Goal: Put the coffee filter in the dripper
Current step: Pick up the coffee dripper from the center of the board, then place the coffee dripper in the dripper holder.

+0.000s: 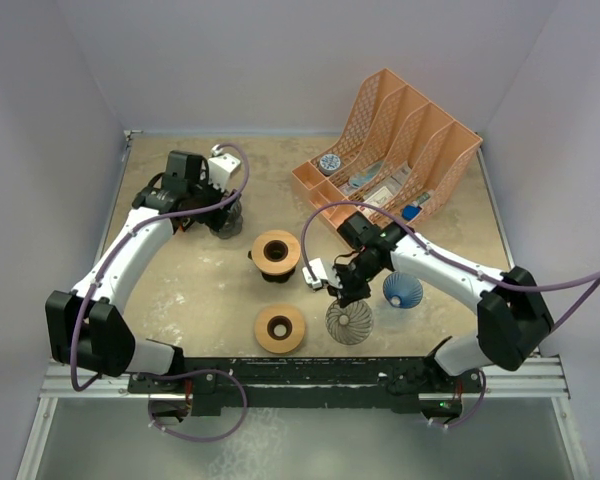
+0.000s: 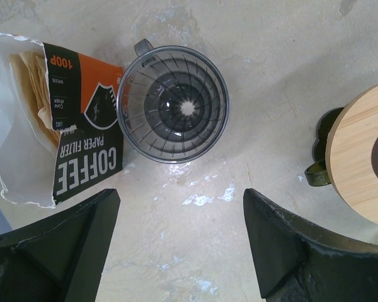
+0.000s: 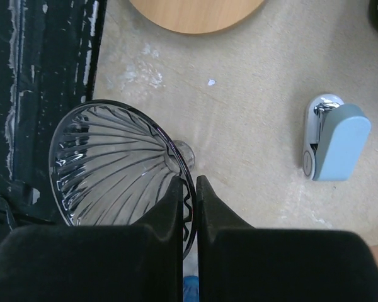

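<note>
Right pincer [image 3: 189, 189] pinches the rim of the clear dripper [image 3: 113, 170]; left pincer [image 2: 179, 201] is spread and holds nothing.
The paper filters [image 2: 31, 82] lie inside the torn pack [image 2: 82, 145], just beside the dark dripper [image 2: 174, 104] on the surface [image 2: 271, 63]. I judge such a narrow grip on a thin rim may slip, and the cone could tip and roll.

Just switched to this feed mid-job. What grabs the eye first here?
The right gripper is pinched shut on the rim of the clear ribbed dripper, near the front edge of the table. Next, the left gripper hangs open at the far left over a dark dripper, with the torn-open coffee filter packet lying beside it. The orange file rack at the far right is the brightest thing around.
</note>
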Robot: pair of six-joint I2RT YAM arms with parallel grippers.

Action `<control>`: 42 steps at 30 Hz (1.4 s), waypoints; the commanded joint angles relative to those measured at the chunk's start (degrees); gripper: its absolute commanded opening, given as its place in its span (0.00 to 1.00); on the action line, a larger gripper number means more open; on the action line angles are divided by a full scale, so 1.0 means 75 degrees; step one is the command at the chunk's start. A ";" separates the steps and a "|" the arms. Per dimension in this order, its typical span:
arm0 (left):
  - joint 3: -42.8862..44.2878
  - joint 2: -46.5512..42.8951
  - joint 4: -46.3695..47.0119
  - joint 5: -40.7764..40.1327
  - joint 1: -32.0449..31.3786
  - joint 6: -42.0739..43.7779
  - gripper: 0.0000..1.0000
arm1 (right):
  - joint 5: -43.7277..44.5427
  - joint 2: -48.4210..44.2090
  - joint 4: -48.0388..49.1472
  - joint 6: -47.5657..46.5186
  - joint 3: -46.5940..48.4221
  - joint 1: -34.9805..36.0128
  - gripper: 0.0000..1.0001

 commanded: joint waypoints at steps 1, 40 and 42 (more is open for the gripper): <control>0.0248 -0.0003 0.0145 -0.0035 -0.0070 0.0247 0.79 | -0.0058 0.0020 0.0116 -0.0310 0.0121 0.0041 0.00; 0.0907 -0.0874 0.0915 -0.0140 0.0338 -0.1176 0.86 | -0.1398 0.1451 0.3323 0.5936 0.4163 -0.0005 0.00; 0.0857 -0.0934 0.0917 -0.0051 0.0337 -0.1146 0.86 | -0.1301 0.1607 0.3327 0.6041 0.4216 -0.0063 0.00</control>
